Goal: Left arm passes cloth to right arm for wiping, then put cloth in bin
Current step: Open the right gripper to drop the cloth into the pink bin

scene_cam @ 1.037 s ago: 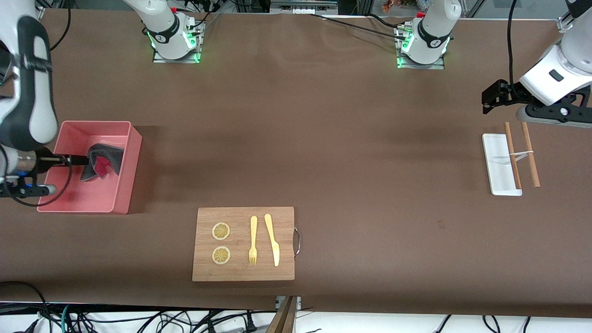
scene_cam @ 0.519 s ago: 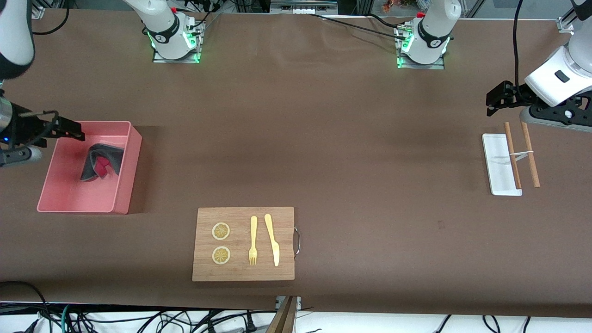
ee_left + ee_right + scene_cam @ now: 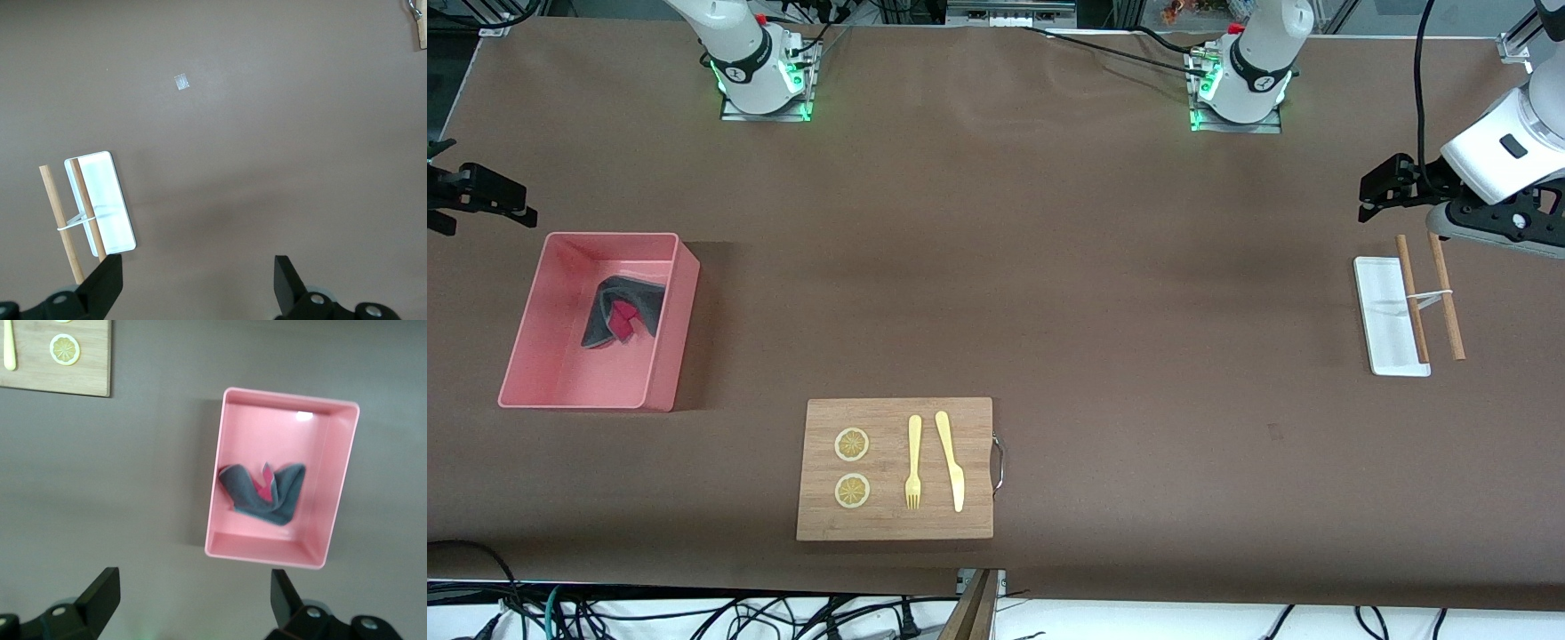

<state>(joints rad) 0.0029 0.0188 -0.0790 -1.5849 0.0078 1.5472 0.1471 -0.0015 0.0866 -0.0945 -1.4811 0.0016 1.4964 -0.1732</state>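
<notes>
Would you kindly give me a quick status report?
Left gripper open, waiting above white tray. Right gripper open, empty, beside bin. Cloth crumpled in bin. Nothing obstructing.

The cloth (image 3: 621, 313) is crumpled inside the bin (image 3: 660, 376) at the right arm's end of the table. The wooden board (image 3: 894, 524) is set nearer the front camera, and the tray (image 3: 1380, 302) is placed at the left arm's end.

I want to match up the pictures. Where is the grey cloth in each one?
Front view: the cloth lies crumpled in the pink bin, at the right arm's end of the table.
Left wrist view: not in it.
Right wrist view: the cloth in the bin.
Shared landmark: the wooden board.
</notes>
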